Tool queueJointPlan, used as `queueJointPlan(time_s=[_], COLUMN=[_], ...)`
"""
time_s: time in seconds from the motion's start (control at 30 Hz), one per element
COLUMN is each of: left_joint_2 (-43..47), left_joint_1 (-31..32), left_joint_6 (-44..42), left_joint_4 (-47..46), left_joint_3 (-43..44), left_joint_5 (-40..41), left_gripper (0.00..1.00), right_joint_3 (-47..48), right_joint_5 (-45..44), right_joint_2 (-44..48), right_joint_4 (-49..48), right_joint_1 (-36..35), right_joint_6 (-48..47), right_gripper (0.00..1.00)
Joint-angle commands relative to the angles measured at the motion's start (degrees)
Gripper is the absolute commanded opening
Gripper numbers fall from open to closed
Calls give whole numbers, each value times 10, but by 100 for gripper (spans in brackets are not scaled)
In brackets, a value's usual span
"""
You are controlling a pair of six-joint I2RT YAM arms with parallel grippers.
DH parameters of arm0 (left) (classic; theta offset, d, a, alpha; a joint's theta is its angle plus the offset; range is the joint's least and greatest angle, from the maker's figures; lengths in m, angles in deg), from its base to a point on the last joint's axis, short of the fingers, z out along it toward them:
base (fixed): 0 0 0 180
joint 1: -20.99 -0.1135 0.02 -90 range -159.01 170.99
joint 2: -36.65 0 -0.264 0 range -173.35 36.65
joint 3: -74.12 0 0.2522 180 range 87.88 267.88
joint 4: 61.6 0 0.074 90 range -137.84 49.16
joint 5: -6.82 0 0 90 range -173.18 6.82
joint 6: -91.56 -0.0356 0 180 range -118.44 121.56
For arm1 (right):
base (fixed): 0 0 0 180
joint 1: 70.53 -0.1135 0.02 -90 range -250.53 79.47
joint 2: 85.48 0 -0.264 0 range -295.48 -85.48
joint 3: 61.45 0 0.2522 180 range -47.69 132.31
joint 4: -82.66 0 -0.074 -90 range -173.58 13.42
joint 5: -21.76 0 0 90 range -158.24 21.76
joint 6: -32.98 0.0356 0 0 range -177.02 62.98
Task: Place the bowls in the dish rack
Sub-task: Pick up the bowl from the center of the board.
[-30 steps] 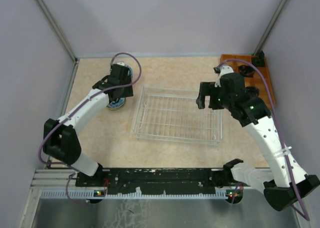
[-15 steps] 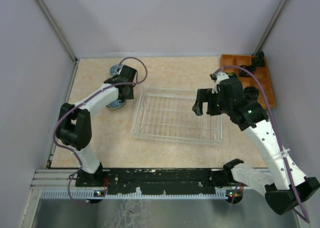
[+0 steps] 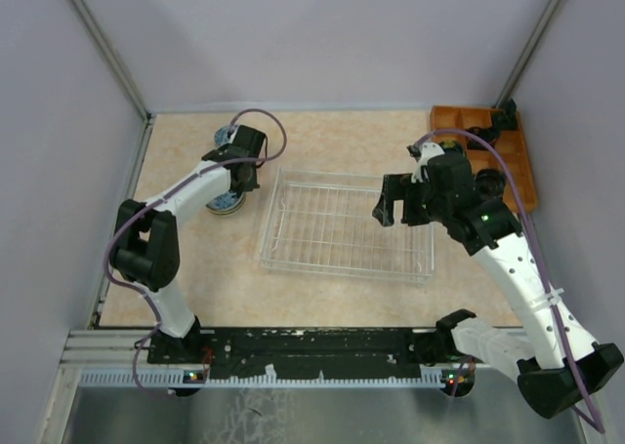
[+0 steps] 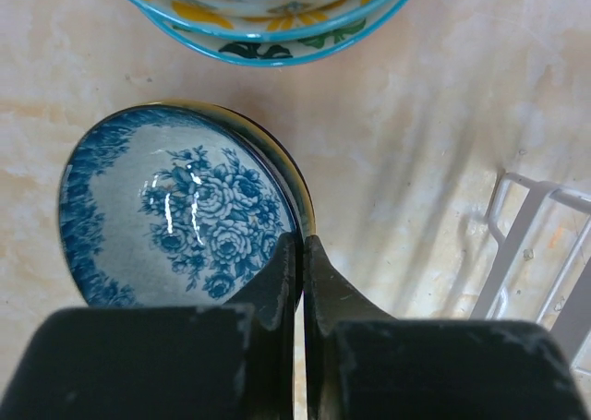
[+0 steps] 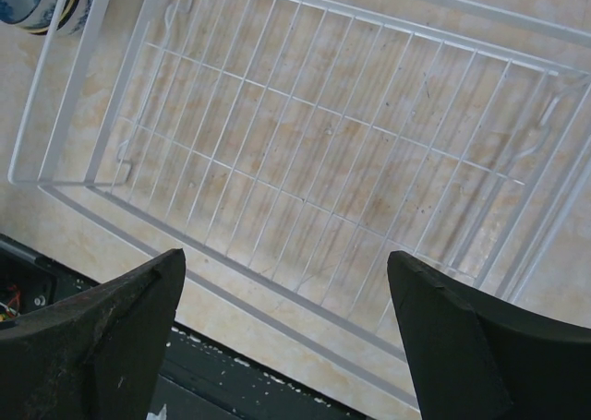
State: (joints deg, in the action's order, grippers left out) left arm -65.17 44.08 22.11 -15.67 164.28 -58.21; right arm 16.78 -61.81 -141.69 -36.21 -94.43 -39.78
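**On the table (image 3: 195,268), beside the wire rack (image 3: 344,269), the left fingers (image 4: 277,286) pinch the rim of a blue-flowered bowl (image 4: 171,212).**
The rack's corner lies just right of those fingers and the stacked bowls (image 4: 268,18) just beyond them. A straight lift before swinging right would likely clear both. The right fingers (image 5: 102,342) hang spread wide and empty above the rack, crowding the landing room.

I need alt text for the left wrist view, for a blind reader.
The left tool is shut on the rim of a blue rose-patterned bowl. Colourful stacked bowls lie beyond it; a corner of the white wire dish rack shows at right.
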Motion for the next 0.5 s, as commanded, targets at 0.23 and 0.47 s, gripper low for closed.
queueJointPlan(time_s=[0.23,0.47], left_joint_2=[125,245], left_joint_1=[-4,-4], left_joint_6=[0,1], left_joint_4=[57,12], left_joint_3=[66,78], left_joint_5=[1,-140], left_gripper=[0,0], right_joint_3=[14,44], right_joint_5=[12,0], right_joint_2=[8,10], right_joint_4=[-17,7], right_joint_1=[-3,-3], right_joint_6=[4,-7], right_gripper=[91,91])
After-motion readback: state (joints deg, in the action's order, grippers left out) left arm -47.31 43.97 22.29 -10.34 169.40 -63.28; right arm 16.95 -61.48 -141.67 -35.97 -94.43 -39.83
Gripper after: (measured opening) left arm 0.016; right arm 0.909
